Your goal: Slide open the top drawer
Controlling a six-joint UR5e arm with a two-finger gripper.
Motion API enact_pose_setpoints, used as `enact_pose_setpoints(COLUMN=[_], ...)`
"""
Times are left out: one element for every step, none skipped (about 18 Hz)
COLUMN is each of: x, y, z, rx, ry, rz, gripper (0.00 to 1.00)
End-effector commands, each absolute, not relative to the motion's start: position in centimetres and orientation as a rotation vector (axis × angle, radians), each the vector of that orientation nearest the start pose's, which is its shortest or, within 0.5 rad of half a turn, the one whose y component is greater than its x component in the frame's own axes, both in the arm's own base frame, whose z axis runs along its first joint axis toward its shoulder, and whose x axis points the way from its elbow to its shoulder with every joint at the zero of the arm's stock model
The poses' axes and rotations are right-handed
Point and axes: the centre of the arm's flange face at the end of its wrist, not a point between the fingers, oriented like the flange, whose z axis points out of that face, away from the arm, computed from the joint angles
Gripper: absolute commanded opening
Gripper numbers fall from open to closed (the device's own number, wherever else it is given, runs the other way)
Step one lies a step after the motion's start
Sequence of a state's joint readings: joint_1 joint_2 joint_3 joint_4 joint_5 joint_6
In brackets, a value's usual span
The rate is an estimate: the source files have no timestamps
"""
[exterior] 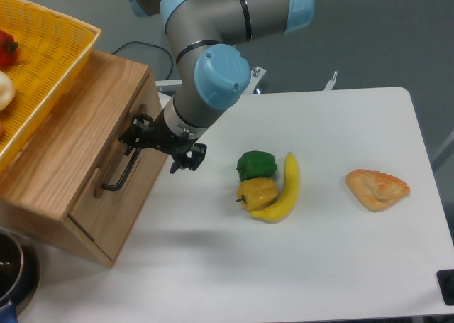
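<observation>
Nearest the camera, bottom left: one dark pot (10,266), contents not readable. On the white table (340,266): one pastry (377,188), one banana (282,189), two peppers, one yellow pepper (257,192) and one green pepper (256,165), the three fruits touching in a cluster. Left: one wooden cabinet (67,149). Its top drawer (117,188) faces the table, with one black bar handle (122,174). My gripper (162,150) sits at the handle's upper end; my fingers look spread, one finger (184,157) clear of the drawer front, though I cannot tell if anything is clamped. Farthest: one yellow basket (50,53) on the cabinet, holding one red item (6,47) and one pale item (4,90).
</observation>
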State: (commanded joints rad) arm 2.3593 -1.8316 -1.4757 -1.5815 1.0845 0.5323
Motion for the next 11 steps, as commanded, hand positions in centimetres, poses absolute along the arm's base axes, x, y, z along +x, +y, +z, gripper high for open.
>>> enact_pose_setpoints(x=[-28.39,-28.39,-28.37,-28.35,-28.30,-28.24,-27.78,-27.59,-27.57,-27.47,-27.47], y=[53.57,53.57,53.55,53.54,53.48,53.52,53.80,53.86,53.85,53.86,53.86], z=[40.37,40.37,40.30,40.22,40.18,40.08,40.05,39.98,39.91,40.00,40.00], rx=[-2.861,-2.861,-2.861,-2.862,-2.862,-2.863,-2.866,-2.868,-2.868,-2.868,-2.868], ry=[-0.432,-0.432,-0.433,-0.432,-0.432,-0.430,-0.415,-0.412,-0.412,-0.410,-0.412], rz=[-0.724,-0.724,-0.725,-0.726,-0.726,-0.722,-0.718,-0.720,-0.721,-0.720,-0.720], gripper=[1.00,1.00,1.00,1.00,1.00,1.00,1.00,1.00,1.00,1.00,1.00])
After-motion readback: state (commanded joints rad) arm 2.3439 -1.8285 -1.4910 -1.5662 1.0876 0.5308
